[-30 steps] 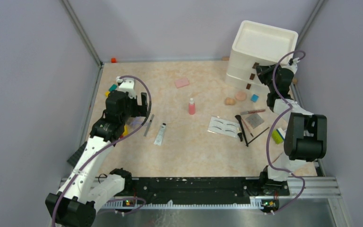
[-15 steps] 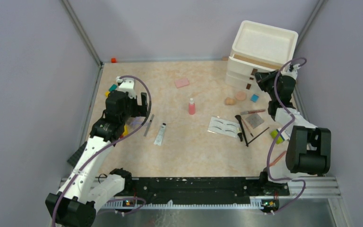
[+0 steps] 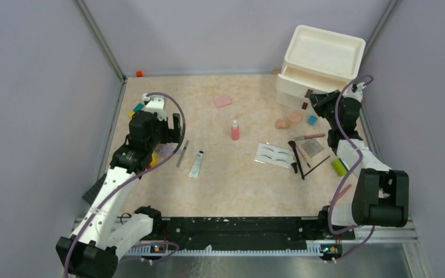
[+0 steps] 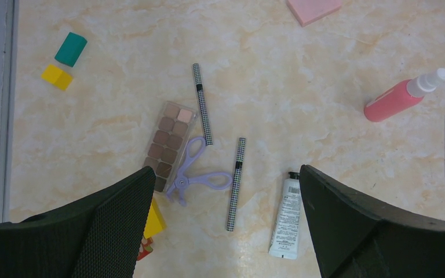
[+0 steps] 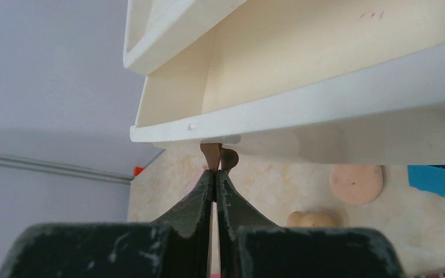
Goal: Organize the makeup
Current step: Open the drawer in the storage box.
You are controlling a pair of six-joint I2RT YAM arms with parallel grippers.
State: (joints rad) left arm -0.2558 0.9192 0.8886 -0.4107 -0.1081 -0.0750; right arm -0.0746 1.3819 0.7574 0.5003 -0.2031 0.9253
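Makeup lies loose on the tabletop [image 3: 243, 185]: pink spray bottle [image 3: 234, 130] mid-table, pink pad [image 3: 223, 101] at its 12 o'clock, silver tube [image 3: 196, 164] at 8, eyebrow card [image 3: 274, 154] at 4, peach sponges [image 3: 290, 120] at 3 (beside the white drawer unit [image 3: 323, 53]). The right gripper [image 5: 215, 174] is pinched tight on the brown pull tab [image 5: 211, 152] of the top drawer [image 5: 336, 92], which stands partly out. The left gripper [image 4: 226, 174] is spread wide, holding nothing, above the eyeshadow palette [image 4: 168, 142], lilac lash curler [image 4: 194, 174] and two checked pencils [image 4: 203, 104].

Top cam sits high behind the arm bases [image 3: 145, 223], looking down and forward over the whole bench [image 3: 226, 191]. Left wrist cam hangs well up, facing straight down; both catch the pink spray bottle [image 4: 402, 98]. Right wrist cam looks steeply down over its end effector [image 5: 214, 176], nose nearly against the drawer [image 5: 336, 110] and its brown handle [image 5: 220, 155].
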